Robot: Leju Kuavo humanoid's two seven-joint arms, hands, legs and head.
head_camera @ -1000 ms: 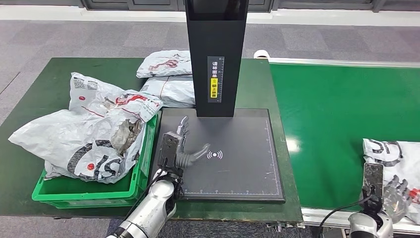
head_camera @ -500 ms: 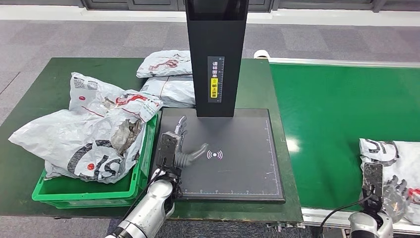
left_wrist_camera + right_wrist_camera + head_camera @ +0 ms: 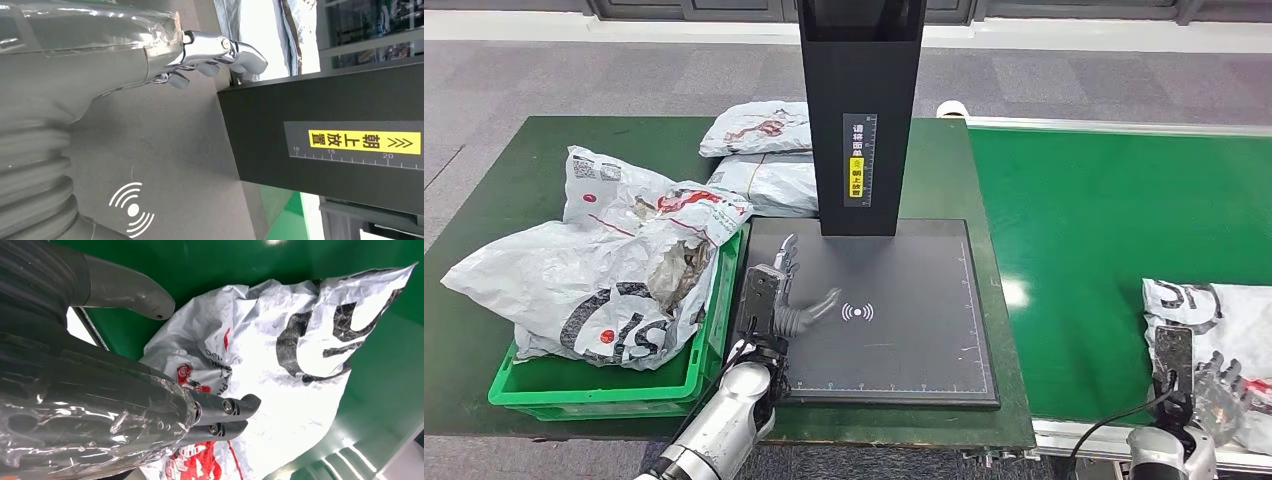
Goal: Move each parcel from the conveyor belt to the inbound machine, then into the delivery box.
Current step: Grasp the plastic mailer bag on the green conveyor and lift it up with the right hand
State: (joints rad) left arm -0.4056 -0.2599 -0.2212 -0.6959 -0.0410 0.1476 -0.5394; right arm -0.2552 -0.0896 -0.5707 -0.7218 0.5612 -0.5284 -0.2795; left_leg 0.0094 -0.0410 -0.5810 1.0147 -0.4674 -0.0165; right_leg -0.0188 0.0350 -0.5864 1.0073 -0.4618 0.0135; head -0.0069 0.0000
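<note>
**Right hand over parcel at lower right of belt**

Lower right of head view: white parcel (image 3: 1214, 335) lying flat on green conveyor belt (image 3: 1114, 250), near its front edge. Right hand (image 3: 1209, 385) poised over near end of parcel, fingers (image 3: 227, 412) extended and apart from thumb, gripping nothing; contact with the wrapping impossible to tell.

Centre of frame: black inbound machine (image 3: 894, 330), flat platform with white signal mark, tall column rising at its back. Left hand (image 3: 782, 295) above platform's left part, fingers spread, thumb out toward the mark, holding nothing.

Left of frame: green delivery box (image 3: 604, 385) on dark green table (image 3: 484, 190), heaped with crumpled white parcels (image 3: 604, 265). Two more bags (image 3: 759, 155) stacked left of the column.
</note>
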